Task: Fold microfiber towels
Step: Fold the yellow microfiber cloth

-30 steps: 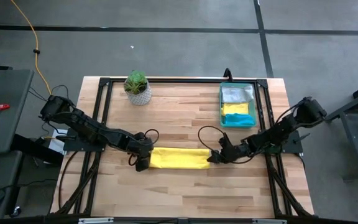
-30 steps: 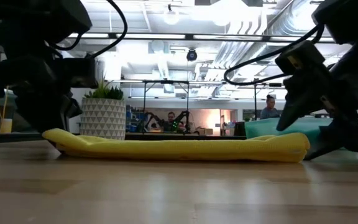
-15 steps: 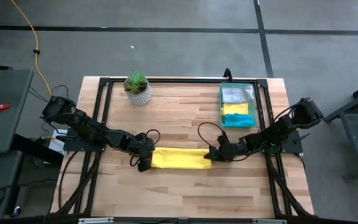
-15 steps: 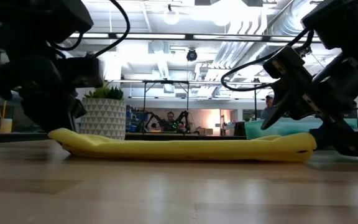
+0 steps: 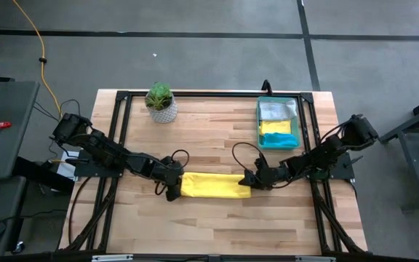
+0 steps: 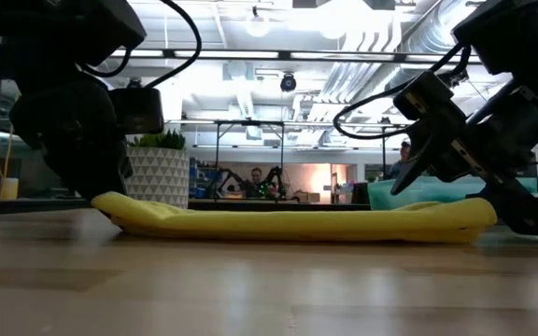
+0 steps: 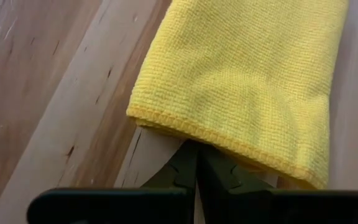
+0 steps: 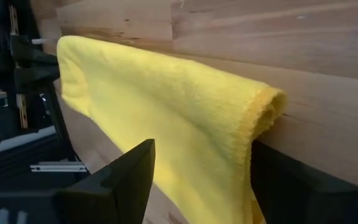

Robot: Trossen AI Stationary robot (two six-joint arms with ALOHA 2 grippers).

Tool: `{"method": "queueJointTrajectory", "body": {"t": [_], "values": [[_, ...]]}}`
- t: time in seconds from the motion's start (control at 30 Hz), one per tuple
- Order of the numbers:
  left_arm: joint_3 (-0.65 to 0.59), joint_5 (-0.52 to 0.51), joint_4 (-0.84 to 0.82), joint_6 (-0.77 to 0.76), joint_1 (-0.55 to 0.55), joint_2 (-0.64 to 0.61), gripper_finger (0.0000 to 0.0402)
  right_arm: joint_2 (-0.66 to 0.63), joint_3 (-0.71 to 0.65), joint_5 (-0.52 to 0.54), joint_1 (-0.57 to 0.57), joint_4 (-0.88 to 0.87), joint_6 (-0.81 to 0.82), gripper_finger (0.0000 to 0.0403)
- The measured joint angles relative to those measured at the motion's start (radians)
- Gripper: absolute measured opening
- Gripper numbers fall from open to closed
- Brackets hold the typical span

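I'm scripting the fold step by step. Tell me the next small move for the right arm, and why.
Probably close the right gripper on the near end of the folded yellow towel: its fingers stand open on either side of that end, while the left gripper is shut at the far end, with the towel lying flat on the table.

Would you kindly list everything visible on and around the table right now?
Folded towel: one, yellow, table centre, lying flat between both arms.
Tray: one, translucent green, far right corner of the table.
Towels in tray: grey-white, yellow and teal, stacked inside.
Plant: one, green in a white pot, far left of the table.
Table: one, light wood.
People: two, small, far off in the room behind.
Left pincer: shut, at the towel's left end.
Right pincer: open, fingers astride the towel's right end.
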Motion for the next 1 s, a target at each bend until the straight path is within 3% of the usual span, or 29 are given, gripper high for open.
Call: {"method": "queueJointTrajectory", "body": {"t": [0.13,0.37,0.63,0.8,1.0], "values": [[0.011,-0.001,-0.012,0.006,-0.004,0.001,0.0,0.001,0.0,-0.002,0.0,-0.003,0.001,0.0203],[0.107,-0.035,-0.162,0.183,0.007,-0.122,0.0,-0.036,-0.001,-0.058,-0.001,-0.06,-0.068,0.002],[0.143,-0.086,-0.201,0.29,0.04,-0.184,0.0,-0.271,-0.005,-0.075,-0.008,-0.44,-0.113,0.0005],[0.143,-0.048,-0.062,0.289,0.048,-0.094,0.0,-0.442,-0.005,-0.066,-0.007,-0.625,-0.122,0.0003],[0.188,-0.028,0.048,0.262,0.039,0.073,0.0,-0.558,-0.003,-0.057,-0.007,-0.692,-0.121,0.0001]]}}
